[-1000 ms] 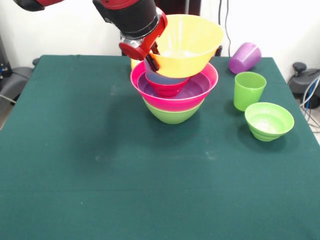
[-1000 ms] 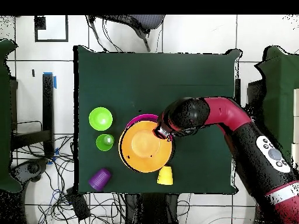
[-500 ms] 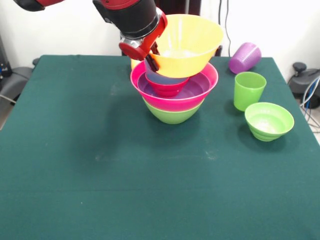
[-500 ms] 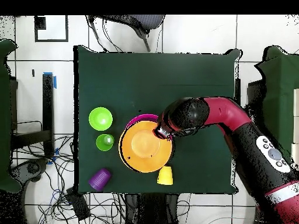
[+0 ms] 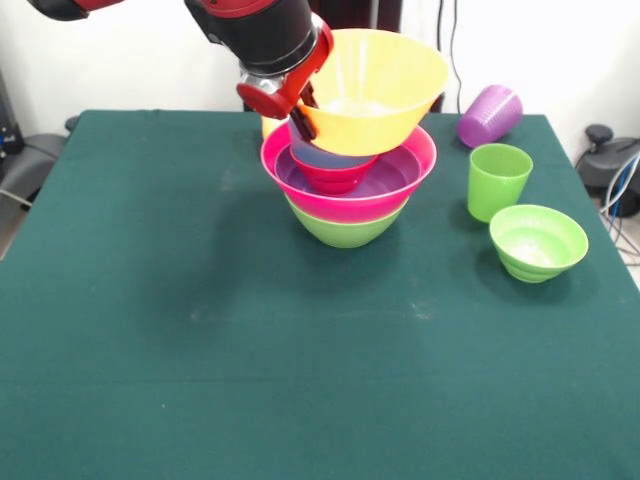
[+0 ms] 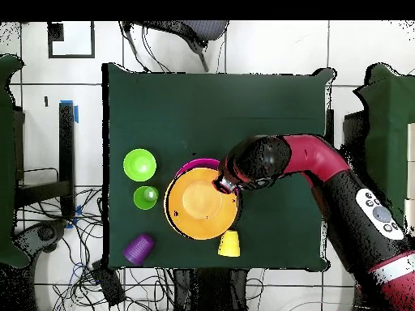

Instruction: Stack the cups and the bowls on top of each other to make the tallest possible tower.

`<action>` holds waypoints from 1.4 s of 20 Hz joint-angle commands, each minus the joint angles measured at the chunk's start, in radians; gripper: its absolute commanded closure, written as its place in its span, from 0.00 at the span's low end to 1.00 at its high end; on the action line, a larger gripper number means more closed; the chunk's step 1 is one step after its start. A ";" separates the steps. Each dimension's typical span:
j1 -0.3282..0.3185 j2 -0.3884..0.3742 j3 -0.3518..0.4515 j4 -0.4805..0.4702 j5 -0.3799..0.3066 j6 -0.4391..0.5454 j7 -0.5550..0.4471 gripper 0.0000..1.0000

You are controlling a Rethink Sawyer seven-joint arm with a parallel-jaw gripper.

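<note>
The tower point(image 5: 345, 195) stands at the table's middle back: a medium green bowl point(image 5: 345, 230) as base, then the pink bowl point(image 5: 350, 200), a purple one, and small red point(image 5: 333, 178) and blue bowls inside. My gripper point(image 5: 303, 112) is shut on the rim of the large orange bowl point(image 5: 375, 90) and holds it tilted just above the tower; from overhead the orange bowl point(image 6: 203, 204) covers the stack. The green cup point(image 5: 497, 180) stands upright to the right, the purple cup point(image 5: 489, 115) lies on its side, and the yellow cup point(image 6: 229, 243) is mostly hidden behind the tower.
A small light green bowl point(image 5: 537, 242) sits near the table's right edge in the front view, in front of the green cup. Cables and chair parts lie off the table's edges.
The orange bowl and the gripper have shifted only very slightly; nothing else has moved.
</note>
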 commanded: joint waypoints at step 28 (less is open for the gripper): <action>0.027 0.012 -0.043 -0.009 -0.065 0.176 -0.201 1.00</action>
